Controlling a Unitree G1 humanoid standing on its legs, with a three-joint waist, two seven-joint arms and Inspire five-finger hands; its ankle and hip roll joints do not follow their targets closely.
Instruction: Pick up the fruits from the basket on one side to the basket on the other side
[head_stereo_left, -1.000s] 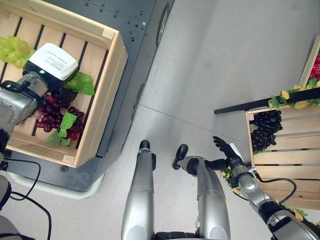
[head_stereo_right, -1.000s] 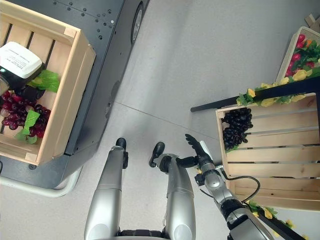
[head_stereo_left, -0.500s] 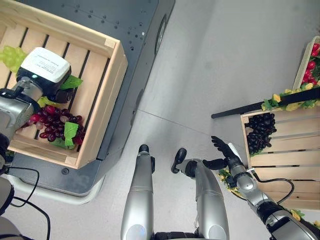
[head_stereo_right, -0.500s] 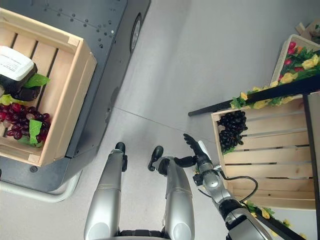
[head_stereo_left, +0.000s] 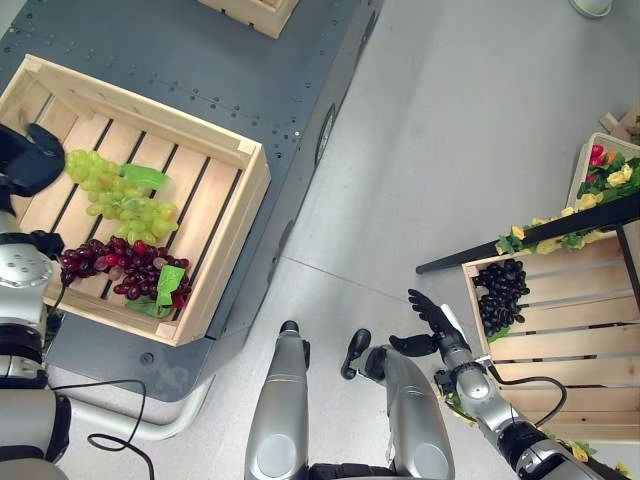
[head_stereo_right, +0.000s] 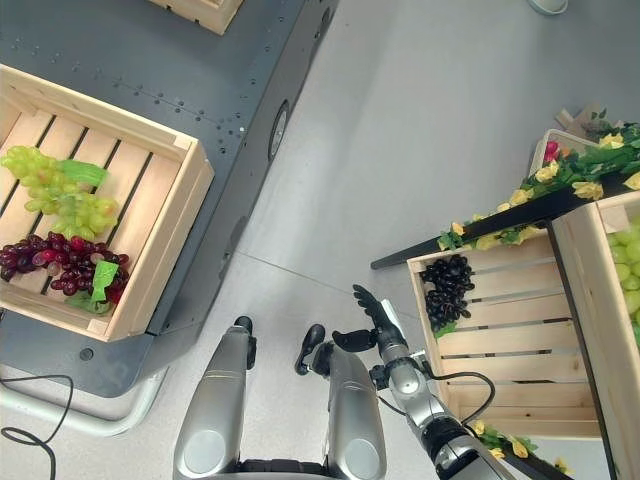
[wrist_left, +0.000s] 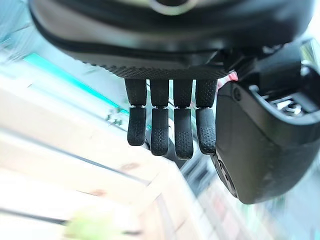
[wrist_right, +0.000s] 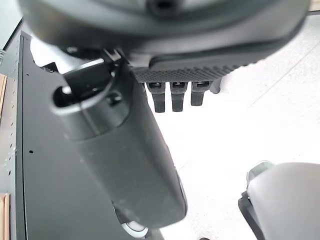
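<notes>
A wooden crate (head_stereo_left: 236, 232) on the left holds a bunch of green grapes (head_stereo_left: 118, 196) and a bunch of red grapes (head_stereo_left: 118, 270) with green leaves. My left hand (head_stereo_left: 28, 160) hovers at that crate's left edge, off the fruit; its fingers (wrist_left: 170, 131) are curled shut and hold nothing. A second slatted crate (head_stereo_right: 505, 335) on the right holds black grapes (head_stereo_right: 446, 287). My right hand (head_stereo_right: 373, 316) is open above the floor, just left of that crate and apart from it, with its fingers (wrist_right: 172, 96) straight and empty.
The left crate rests on a dark grey platform (head_stereo_left: 300, 90), with another crate (head_stereo_left: 256, 12) at its far edge. A black bar with yellow flowers (head_stereo_left: 560, 214) runs over the right crate. Green grapes (head_stereo_right: 626, 262) lie in a box at far right. Grey floor lies between.
My left hand has drawn back from the red grapes to the crate's left edge, uncovering both bunches. The camera has shifted. My right hand has moved a little up and sideways.
</notes>
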